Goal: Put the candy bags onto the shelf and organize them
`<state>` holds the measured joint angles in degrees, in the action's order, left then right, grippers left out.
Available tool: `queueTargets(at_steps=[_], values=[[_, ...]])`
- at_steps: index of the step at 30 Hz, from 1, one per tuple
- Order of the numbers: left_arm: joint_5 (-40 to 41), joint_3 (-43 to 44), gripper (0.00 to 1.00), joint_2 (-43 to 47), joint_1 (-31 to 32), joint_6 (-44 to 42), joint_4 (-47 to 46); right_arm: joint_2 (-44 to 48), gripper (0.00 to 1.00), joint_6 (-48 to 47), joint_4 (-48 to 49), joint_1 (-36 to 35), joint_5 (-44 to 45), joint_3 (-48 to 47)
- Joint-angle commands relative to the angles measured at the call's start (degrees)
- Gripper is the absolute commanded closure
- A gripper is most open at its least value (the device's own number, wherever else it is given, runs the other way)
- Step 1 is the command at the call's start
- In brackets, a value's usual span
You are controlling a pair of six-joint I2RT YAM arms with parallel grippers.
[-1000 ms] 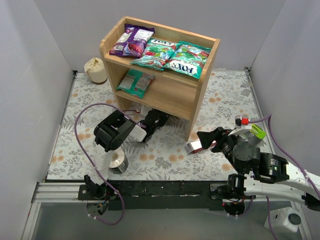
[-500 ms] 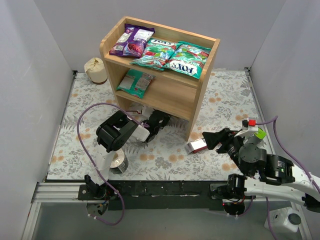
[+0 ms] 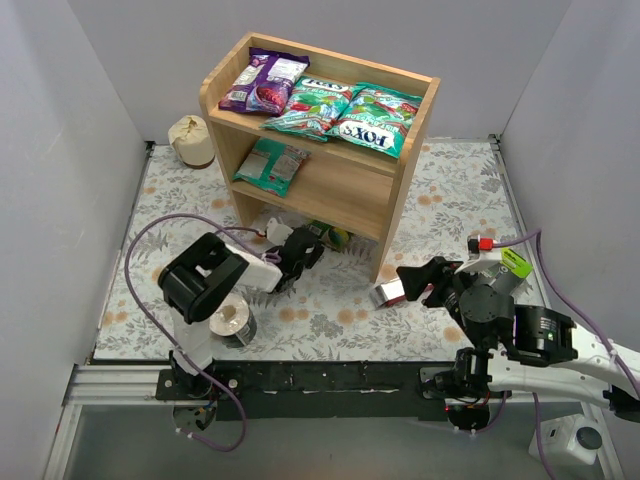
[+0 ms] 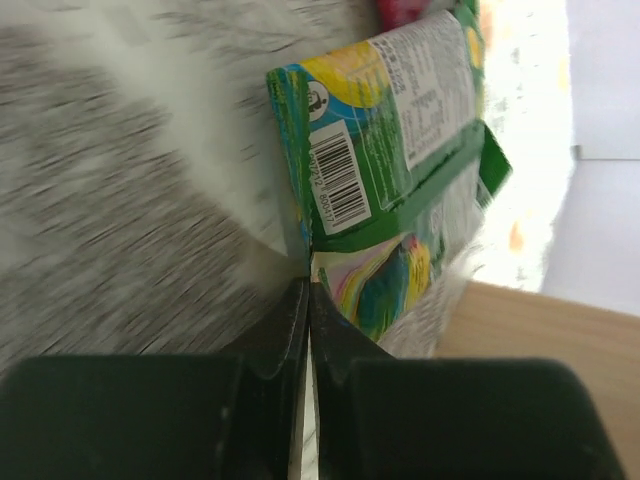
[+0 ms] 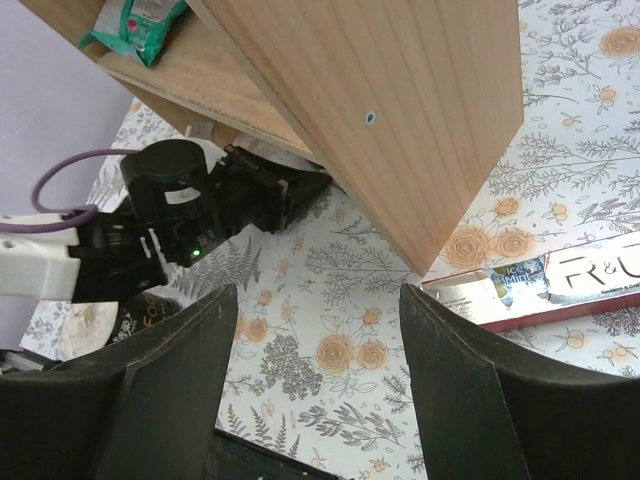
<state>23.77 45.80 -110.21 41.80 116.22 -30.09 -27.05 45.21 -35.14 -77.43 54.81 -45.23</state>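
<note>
Pale matt wood shelf (image 3: 403, 195), glossy plastic candy bags (image 3: 378, 118), crinkled glossy green bag (image 4: 400, 150), matt black jaws

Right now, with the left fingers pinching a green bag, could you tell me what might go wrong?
1. The left fingers grip the green bag only by its edge, so it may slip when lifted.
2. It sits low under the shelf; raising it could snag the lower board.
3. The open right fingers hover high above the red-and-white box and could nudge it if lowered.

four candy bags (image 3: 320, 105) on shelf (image 3: 403, 195), fifth bag (image 3: 331, 237) beneath
</note>
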Motion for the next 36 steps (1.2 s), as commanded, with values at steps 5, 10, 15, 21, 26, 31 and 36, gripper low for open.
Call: queueTargets(at_steps=[5,10,15,21,26,31,36], values=[[-2.5,-7.6,1.00,19.1,0.5,28.0,27.5,-1.8,0.27,0.2,3.9,-0.3,0.7,-1.3],[-4.9,-13.7,1.00,30.5,2.3,23.1,29.6,-3.2,0.27,0.2,5.3,-0.4,1.8,-0.2],[-6.8,-13.9,0.49,34.1,4.1,15.7,38.8,-4.1,0.27,-0.2,6.4,-0.3,2.1,-0.4],[-4.4,-10.4,0.29,39.4,4.6,3.7,47.5,-5.8,0.26,-0.6,7.3,-0.3,1.6,-0.6],[2.9,-2.2,0.22,44.9,4.2,-14.9,51.2,-7.4,0.25,-2.4,9.4,-0.3,-0.7,-0.3],[-14.3,3.4,0.23,41.5,-5.7,-32.4,52.8,-8.4,0.25,-3.8,10.9,-0.3,-1.4,-0.3],[-22.8,5.2,0.31,34.5,-11.6,-38.5,51.6,-6.0,0.25,-3.9,11.7,-0.3,-0.8,1.2]])
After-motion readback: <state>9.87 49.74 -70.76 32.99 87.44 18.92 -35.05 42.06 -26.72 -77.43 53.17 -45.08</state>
